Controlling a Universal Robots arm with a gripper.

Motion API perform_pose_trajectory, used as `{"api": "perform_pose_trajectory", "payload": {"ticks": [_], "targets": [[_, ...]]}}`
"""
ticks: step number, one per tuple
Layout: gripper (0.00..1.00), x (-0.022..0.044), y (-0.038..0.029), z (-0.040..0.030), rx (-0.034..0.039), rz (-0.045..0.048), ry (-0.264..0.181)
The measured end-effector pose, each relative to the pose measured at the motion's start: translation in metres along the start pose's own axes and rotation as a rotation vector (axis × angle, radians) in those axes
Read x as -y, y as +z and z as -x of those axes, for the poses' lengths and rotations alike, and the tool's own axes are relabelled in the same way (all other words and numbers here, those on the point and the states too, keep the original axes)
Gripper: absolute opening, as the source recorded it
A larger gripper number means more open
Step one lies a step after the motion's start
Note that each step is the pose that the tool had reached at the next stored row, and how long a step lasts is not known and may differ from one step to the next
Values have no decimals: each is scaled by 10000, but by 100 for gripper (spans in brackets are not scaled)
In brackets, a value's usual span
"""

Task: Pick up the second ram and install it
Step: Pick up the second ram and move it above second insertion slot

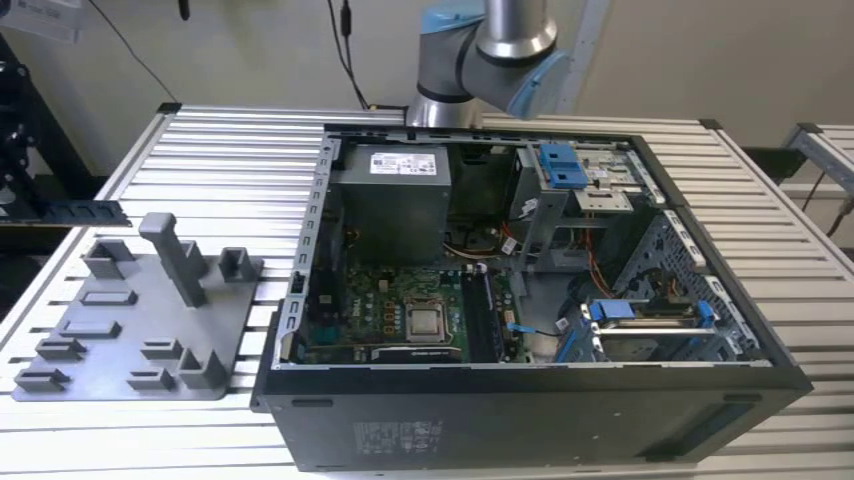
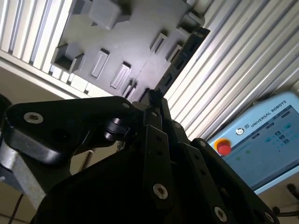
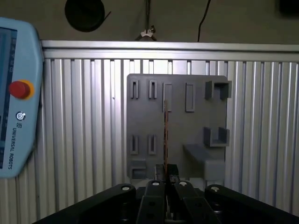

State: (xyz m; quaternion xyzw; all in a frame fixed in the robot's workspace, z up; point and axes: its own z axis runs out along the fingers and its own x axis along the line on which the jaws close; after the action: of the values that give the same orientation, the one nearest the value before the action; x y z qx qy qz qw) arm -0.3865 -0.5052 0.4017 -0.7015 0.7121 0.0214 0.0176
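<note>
**Item:** 1 ram, seen edge-on, clamped between the fingers of the pincer and projecting straight out past the fingertips.

**Position:** held in the air, clear of the grey tray. In the exterior view the ram hangs level at the exterior view's left, near the tray's far corner and well apart from the open computer case.

**Support:** 1 slatted table.

**Also present:** 1 pendant, near the tray.
</note>
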Motion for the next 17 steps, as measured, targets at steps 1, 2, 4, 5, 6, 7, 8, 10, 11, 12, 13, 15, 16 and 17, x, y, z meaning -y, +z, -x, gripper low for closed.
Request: {"api": "perform_pose_trajectory", "payload": {"ticks": [1,2,4,5,6,7,8,10,11,12,13,15,16,17], "targets": [[14,17,0,0,0,2,0],[14,33,0,0,0,5,0],[14,67,-1,1,0,10,1],[14,85,-1,1,0,13,1],[14,101,-1,2,-1,15,1],[14,117,-1,2,-1,18,1],[14,134,-1,2,0,21,1],[14,164,-1,3,0,28,2],[14,178,-1,3,-1,32,2],[14,194,-1,3,0,35,1],[14,209,-1,3,-1,40,2],[14,236,-1,4,0,48,3],[14,248,-1,4,-2,55,3],[14,255,-2,4,-2,61,3]]}}
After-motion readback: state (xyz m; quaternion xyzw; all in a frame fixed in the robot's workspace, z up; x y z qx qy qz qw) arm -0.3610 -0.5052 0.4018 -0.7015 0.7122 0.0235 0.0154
